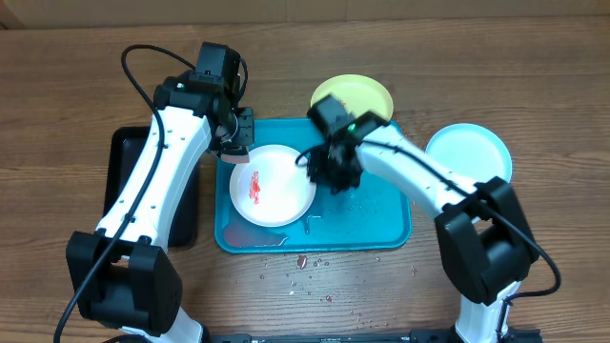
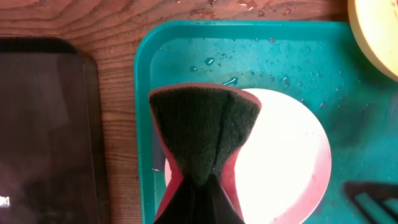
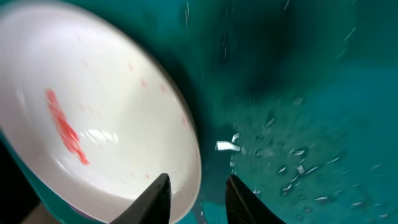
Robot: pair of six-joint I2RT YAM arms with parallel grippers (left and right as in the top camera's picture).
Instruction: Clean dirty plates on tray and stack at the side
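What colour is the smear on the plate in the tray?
Red. The smear on the plate shows best in the right wrist view.

Glossy plastic tray, wood-grain table

Clearances, clock read from the tray centre, overhead view:
- 3 to 6 o'clock: bare, wet tray floor; we count this as open passage.
- 9 o'clock: pinkish-white plate fills the left half.
- 10 o'clock: left gripper, pinching a sponge, overhangs that plate's rim.
- Centre: right gripper, fingers apart, just beside the plate's 3 o'clock edge.
- 12 o'clock: yellow-green plate at the tray rim.
- 3 o'clock, off-tray: light blue plate.
- 9 o'clock, off-tray: black tray, with the left arm above it.
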